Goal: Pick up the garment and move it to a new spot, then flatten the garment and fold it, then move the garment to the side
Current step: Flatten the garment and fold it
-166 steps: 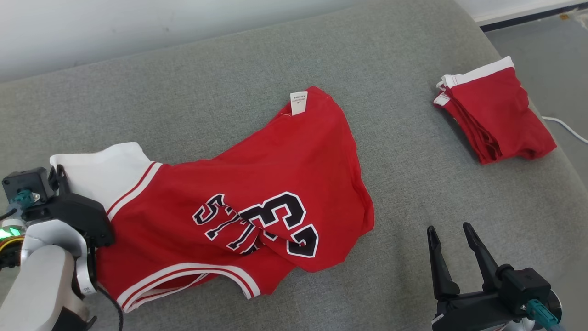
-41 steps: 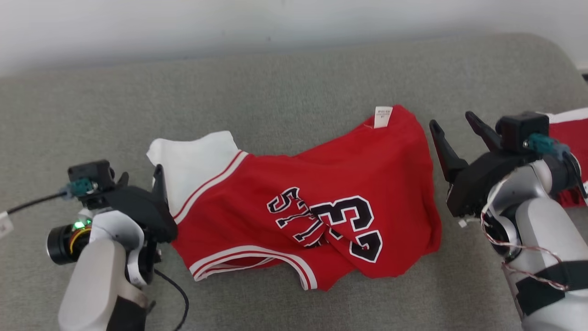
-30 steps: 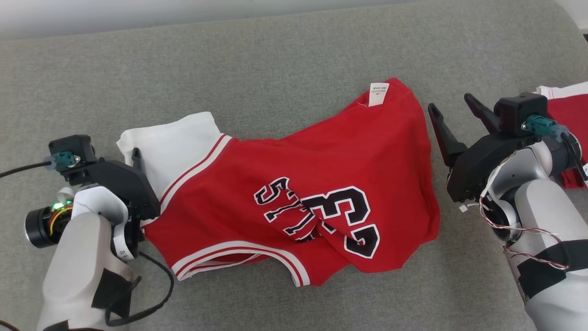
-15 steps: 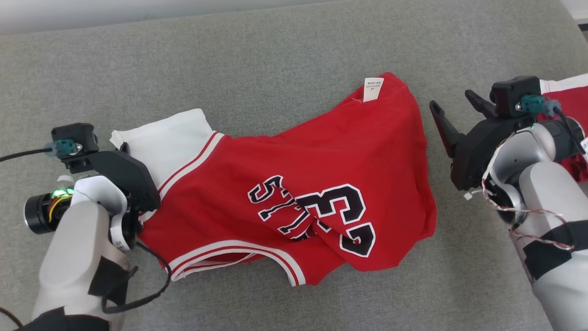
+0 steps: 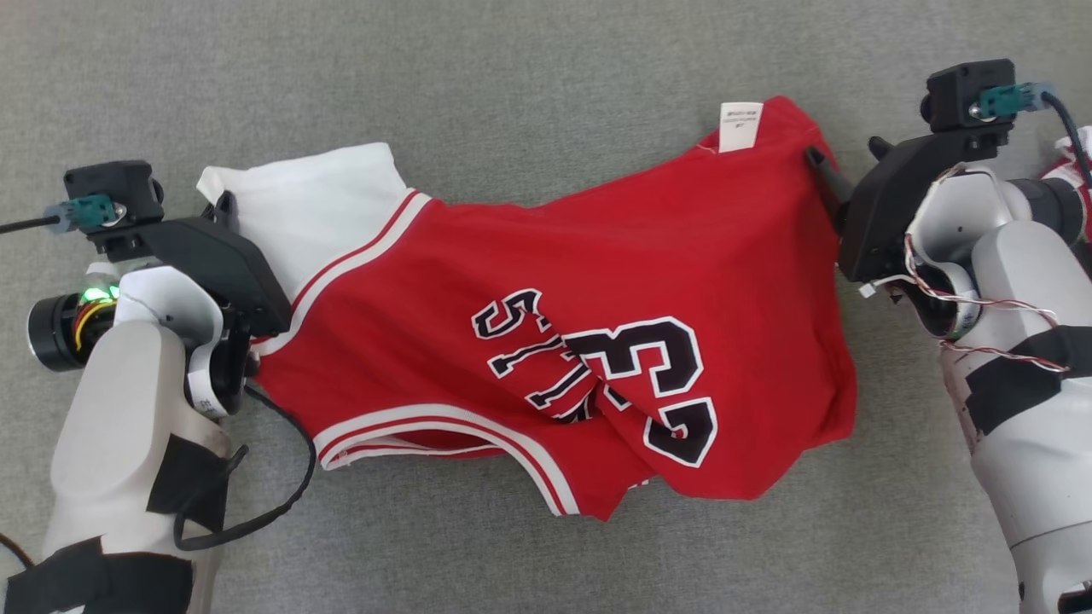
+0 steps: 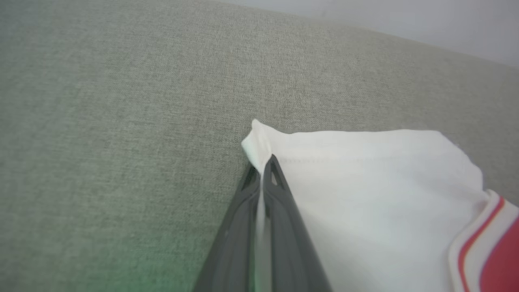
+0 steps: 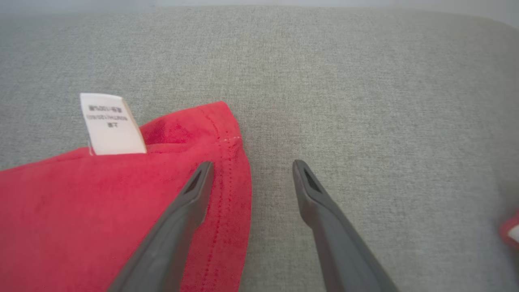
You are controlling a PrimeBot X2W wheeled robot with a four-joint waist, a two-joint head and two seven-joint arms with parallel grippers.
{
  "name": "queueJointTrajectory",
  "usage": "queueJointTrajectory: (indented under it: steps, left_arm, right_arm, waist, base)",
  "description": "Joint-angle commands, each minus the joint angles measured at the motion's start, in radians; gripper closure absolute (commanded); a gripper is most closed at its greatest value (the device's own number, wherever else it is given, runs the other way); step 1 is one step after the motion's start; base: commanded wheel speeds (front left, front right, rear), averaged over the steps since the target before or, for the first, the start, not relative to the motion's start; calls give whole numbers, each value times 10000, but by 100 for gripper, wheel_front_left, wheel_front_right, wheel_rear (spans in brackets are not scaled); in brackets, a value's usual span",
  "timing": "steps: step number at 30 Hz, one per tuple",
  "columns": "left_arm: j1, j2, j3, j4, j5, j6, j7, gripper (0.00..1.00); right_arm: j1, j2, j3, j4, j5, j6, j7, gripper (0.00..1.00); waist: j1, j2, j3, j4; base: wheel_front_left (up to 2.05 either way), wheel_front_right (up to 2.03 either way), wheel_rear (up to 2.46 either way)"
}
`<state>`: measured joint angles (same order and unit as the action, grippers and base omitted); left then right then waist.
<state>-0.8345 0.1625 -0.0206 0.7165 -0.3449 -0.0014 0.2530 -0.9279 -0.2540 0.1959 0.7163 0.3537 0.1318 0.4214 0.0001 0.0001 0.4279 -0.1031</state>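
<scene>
One pickup hold is made: left hand (image 6: 263, 168) clenched on the garment (image 5: 554, 341); right hand (image 7: 252, 164) (spread astride the hem (image 7: 233, 170)) must be closed next.

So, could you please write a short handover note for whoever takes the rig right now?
Left claw: shut on the white sleeve corner of the red jersey.
Right claw: open, straddling the red hem beside the care label; nothing gripped.
Jersey lies crumpled on the grey cushion.
Done: one corner gripped.
Left: close right claw, lift, move, flatten, fold, set aside.
</scene>
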Motion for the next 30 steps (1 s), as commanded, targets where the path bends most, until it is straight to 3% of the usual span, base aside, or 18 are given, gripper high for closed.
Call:
queueJointTrajectory:
  steps: [1, 13, 15, 17, 19, 20, 23, 24, 26, 30]
  left_arm:
    - [-17, -19, -17, -20, -31, -36, 17, 100]
    - [96, -10, -138, -596, -162, 24, 78, 100]
    - [98, 24, -135, -644, -174, 39, 102, 100]
    - [132, 50, -129, -696, -199, 58, 96, 100]
    - [184, 82, -107, -762, -236, 95, 38, 100]
    - [201, 101, -98, -793, -253, 110, 29, 100]
    - [246, 151, -57, -879, -290, 142, -4, 100]
    - [266, 177, -41, -910, -306, 164, -21, 100]
    - [317, 203, 0, -984, -358, 208, -77, 100]
    - [335, 321, 76, -1156, -421, 213, -192, 100]
  right_arm:
    - [-126, 73, 56, 101, 15, -29, -109, 0]
    - [-818, 421, 388, 1040, 214, -29, -629, 0]
    - [-892, 414, 535, 1103, 191, -29, -741, 27]
    - [-935, 395, 687, 1155, 174, -29, -853, 32]
    - [-935, 374, 823, 1196, 172, -29, -952, 53]
    - [-945, 371, 884, 1202, 173, -29, -1003, 55]
    - [-952, 384, 1083, 1193, 184, -29, -1178, 77]
    - [-954, 368, 1121, 1192, 195, -29, -1239, 92]
    - [-972, 324, 1217, 1208, 170, -29, -1354, 100]
    - [-1006, 240, 1266, 1239, 223, -29, -1507, 100]
  waist:
    - [-1, -1, 191, 170]
    - [-1, -1, 432, 306]
    - [-1, -1, 467, 309]
    - [-1, -1, 483, 309]
    - [-1, -1, 468, 299]
    - [-1, -1, 462, 286]
    - [-1, -1, 429, 235]
    - [-1, -1, 419, 217]
    - [-1, -1, 377, 180]
    - [-1, -1, 232, 121]
  base:
    - [0, 0, 0]
    - [0, 0, 0]
    - [0, 0, 0]
    - [0, 0, 0]
    - [0, 0, 0]
    - [0, 0, 0]
    - [0, 0, 0]
    - [0, 0, 0]
    - [0, 0, 0]
    - [0, 0, 0]
